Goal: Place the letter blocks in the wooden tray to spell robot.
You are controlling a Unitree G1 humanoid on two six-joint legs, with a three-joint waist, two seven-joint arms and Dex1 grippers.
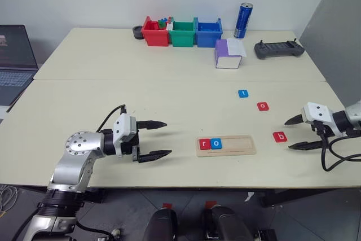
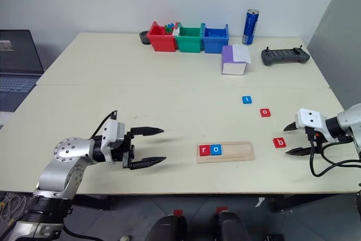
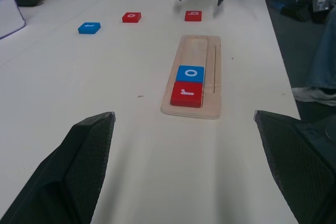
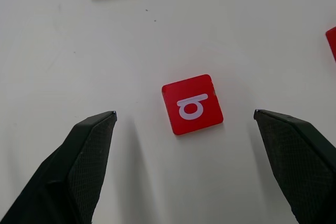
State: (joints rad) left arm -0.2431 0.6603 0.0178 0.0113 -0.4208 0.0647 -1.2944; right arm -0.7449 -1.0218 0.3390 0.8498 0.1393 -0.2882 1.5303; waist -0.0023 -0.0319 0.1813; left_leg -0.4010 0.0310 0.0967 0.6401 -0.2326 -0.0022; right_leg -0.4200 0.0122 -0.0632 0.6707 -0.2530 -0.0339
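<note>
Right wrist view: spread right gripper (image 4: 184,116) straddles red "b" block (image 4: 192,104). Head view adds tray (image 1: 225,145) holding "r" (image 1: 205,144), "o" (image 1: 216,144) at its 9 o'clock end; left gripper (image 1: 162,138) spread.

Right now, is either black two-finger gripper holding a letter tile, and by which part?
Nothing is held. The right gripper is open with the red b tile lying flat on the table between its fingers, untouched. The left gripper is open and empty.
</note>
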